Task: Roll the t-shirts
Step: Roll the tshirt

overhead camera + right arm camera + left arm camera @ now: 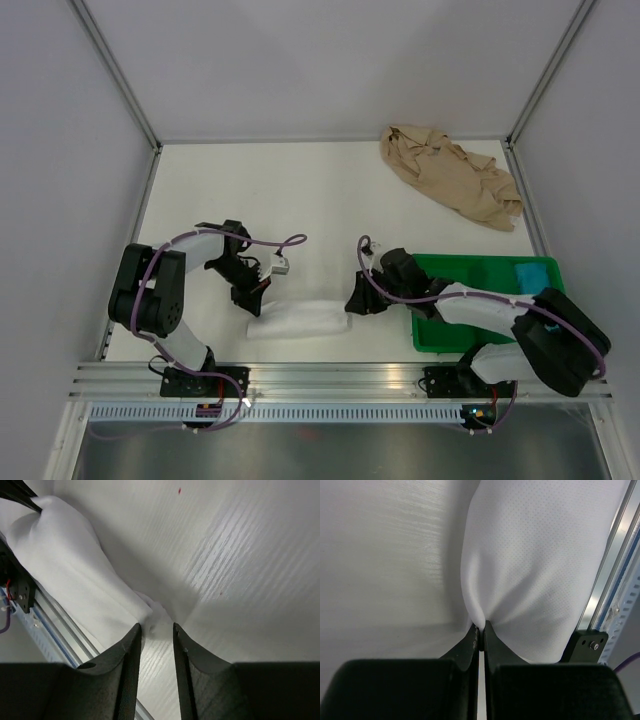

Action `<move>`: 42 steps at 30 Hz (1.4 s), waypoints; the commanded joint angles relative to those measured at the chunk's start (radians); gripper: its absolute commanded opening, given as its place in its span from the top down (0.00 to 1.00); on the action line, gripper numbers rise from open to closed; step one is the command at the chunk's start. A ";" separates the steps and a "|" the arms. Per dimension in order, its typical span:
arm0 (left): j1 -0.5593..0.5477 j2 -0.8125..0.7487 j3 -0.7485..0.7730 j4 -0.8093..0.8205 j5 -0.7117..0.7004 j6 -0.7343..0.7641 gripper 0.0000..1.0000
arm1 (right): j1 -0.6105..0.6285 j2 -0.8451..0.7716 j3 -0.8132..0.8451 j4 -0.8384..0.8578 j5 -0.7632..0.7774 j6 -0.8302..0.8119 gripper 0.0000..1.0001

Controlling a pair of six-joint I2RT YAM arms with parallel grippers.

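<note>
One white t-shirt (298, 320) rolled, pinched in left jaws, tan t-shirt (450, 175) crumpled

Setting: a robotics laboratory test cell. Indicators: a white wood-grain laminate table (300, 190) enclosed by plain white panel walls (330, 60) on silver aluminium extrusion posts (115, 70). A black-and-white left robot arm (150, 290) and a matching right robot arm (545, 340) are bolted to a slotted aluminium rail (340, 375).

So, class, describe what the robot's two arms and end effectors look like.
Both the left arm and right arm have white links between black joints, with purple cables looping alongside. The left end effector and right end effector are black, with two tapering fingers.
</note>
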 commanded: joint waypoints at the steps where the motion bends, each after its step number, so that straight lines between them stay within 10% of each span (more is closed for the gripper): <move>1: 0.008 -0.011 0.025 0.016 -0.035 -0.011 0.98 | 0.032 -0.186 0.076 -0.124 0.184 -0.155 0.59; 7: 0.006 0.013 0.028 0.007 -0.034 -0.014 0.98 | 0.284 -0.299 0.087 -0.104 0.463 -0.458 0.43; 8: 0.006 0.012 0.030 0.007 -0.032 -0.014 0.98 | 0.320 -0.276 0.091 -0.099 0.485 -0.501 0.21; 11: 0.006 0.006 0.033 0.005 -0.018 -0.017 0.98 | 0.458 -0.189 0.117 -0.096 0.588 -0.686 0.02; 18: 0.006 0.018 0.047 -0.006 -0.025 -0.023 0.98 | 0.659 0.069 0.307 -0.114 0.688 -0.992 0.02; 42: 0.006 0.045 0.100 -0.049 -0.028 0.003 0.94 | 0.461 0.524 0.666 -0.478 0.309 -0.986 0.02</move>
